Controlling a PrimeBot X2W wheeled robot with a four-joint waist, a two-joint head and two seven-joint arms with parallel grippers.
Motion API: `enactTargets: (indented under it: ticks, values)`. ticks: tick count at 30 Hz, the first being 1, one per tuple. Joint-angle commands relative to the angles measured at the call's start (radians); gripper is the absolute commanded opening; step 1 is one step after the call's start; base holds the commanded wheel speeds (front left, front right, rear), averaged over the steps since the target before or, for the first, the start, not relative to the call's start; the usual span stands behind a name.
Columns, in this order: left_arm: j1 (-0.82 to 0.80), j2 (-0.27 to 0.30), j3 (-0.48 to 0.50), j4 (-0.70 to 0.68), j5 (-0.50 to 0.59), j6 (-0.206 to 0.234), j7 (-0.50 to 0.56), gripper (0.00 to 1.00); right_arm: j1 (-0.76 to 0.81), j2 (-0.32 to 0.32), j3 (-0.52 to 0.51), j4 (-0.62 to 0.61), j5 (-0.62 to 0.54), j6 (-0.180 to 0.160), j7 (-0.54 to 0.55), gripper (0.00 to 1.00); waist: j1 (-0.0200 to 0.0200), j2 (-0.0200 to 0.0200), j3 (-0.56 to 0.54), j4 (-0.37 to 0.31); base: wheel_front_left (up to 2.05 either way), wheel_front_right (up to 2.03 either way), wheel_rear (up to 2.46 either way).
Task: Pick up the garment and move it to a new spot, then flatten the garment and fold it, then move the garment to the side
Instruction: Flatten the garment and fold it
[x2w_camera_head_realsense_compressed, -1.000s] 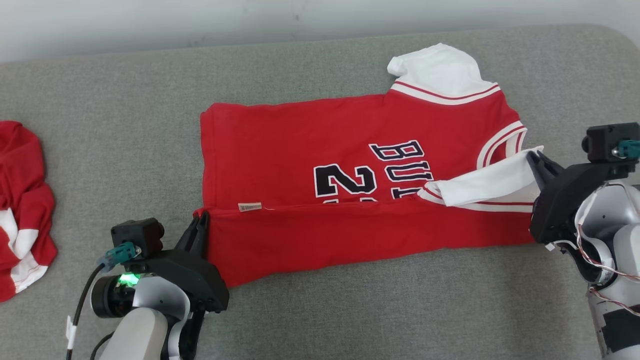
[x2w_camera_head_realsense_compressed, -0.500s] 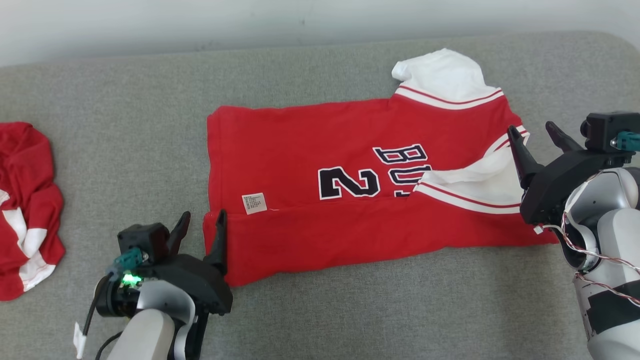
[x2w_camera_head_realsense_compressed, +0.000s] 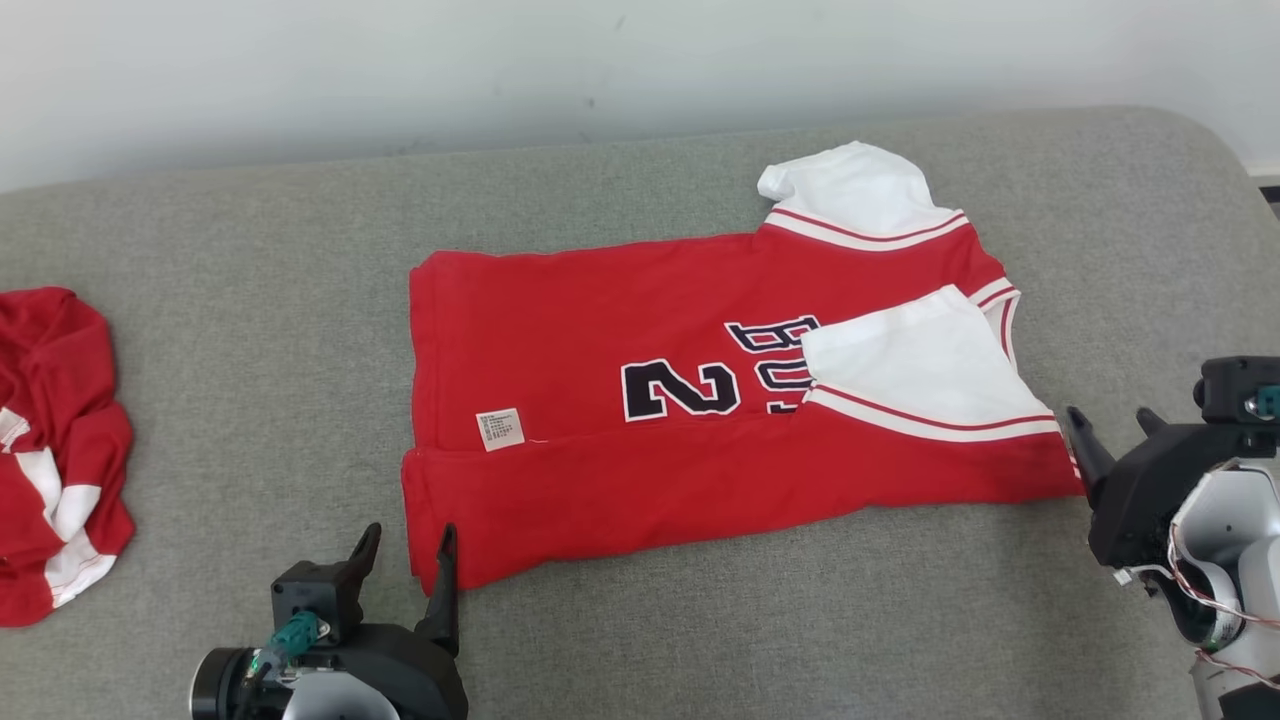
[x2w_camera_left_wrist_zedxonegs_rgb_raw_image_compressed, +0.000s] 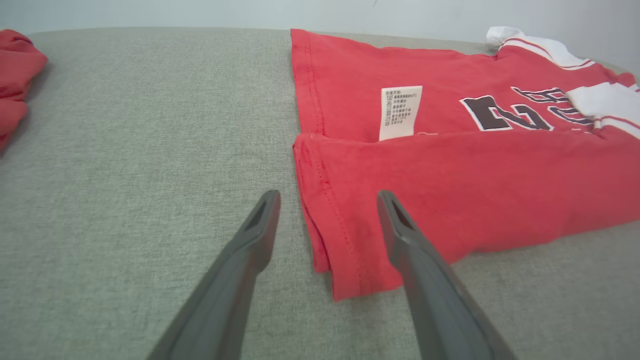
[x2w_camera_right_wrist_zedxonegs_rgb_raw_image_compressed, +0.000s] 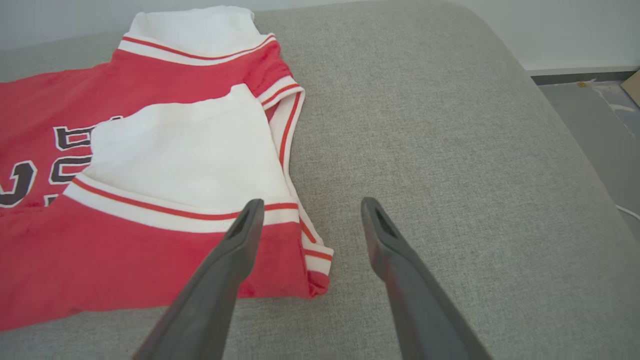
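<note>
The shirt (x2w_camera_head_realsense_compressed: 650, 300) lay flat mid-couch (x2w_camera_head_realsense_compressed: 250, 350) with its near edge and one sleeve folded in, left gripper (x2w_camera_head_realsense_compressed: 410, 530) and right gripper (x2w_camera_head_realsense_compressed: 1108, 415) gaping, empty, more folds and the side move apparently left.

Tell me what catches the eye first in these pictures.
A red jersey lies centred on the grey cushion, its near edge folded over and a white sleeve overlapping the lettering. The left gripper and right gripper stand open at its near corners; a crumpled red garment sits far left.
</note>
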Motion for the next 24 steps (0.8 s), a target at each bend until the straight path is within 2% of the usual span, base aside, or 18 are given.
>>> enactTargets:
  ticks: [1,9,18,19,20,21,22,24]
  values:
    - [0.0,0.007,-0.003,0.006,0.015,0.012,-0.008,1.0,0.008,0.009,-0.014,-0.004,-0.012,-0.002,0.01,1.0,0.0001,0.0,0.01,-0.005,0.0,0.0,0.0]
    - [-0.052,0.006,-0.02,0.041,0.042,0.041,0.016,1.0,-0.026,0.042,-0.035,0.049,-0.037,-0.002,0.073,1.0,0.0001,0.0,0.061,-0.005,0.0,0.0,0.0]
    - [-0.091,-0.009,-0.043,0.104,0.03,0.029,0.072,1.0,-0.04,0.062,-0.042,0.132,-0.04,-0.002,0.126,1.0,0.0001,0.0,0.097,0.014,0.0,0.0,0.0]
    - [-0.093,-0.013,-0.049,0.113,0.027,0.024,0.084,0.94,-0.036,0.066,-0.039,0.14,-0.034,-0.002,0.134,1.0,0.0001,0.0,0.099,0.016,0.0,0.0,0.0]
    - [-0.096,-0.015,-0.051,0.121,0.025,0.022,0.09,0.5,-0.033,0.073,-0.042,0.149,-0.024,-0.002,0.14,1.0,0.0001,0.0,0.099,0.017,0.0,0.0,0.0]
    - [-0.098,-0.017,-0.054,0.13,0.02,0.018,0.098,0.06,-0.03,0.082,-0.042,0.155,-0.013,-0.002,0.146,0.39,0.0001,0.0,0.099,0.018,0.0,0.0,0.0]
    - [-0.096,-0.019,-0.056,0.139,0.015,0.012,0.105,0.0,-0.025,0.09,-0.036,0.158,0.001,0.0,0.154,0.01,0.0001,0.0,0.098,0.019,0.0,0.0,0.0]
    - [-0.088,-0.019,-0.057,0.152,0.003,0.006,0.114,0.0,-0.009,0.096,-0.029,0.152,0.025,0.0,0.166,0.0,0.0001,0.0,0.09,0.019,0.0,0.0,0.0]
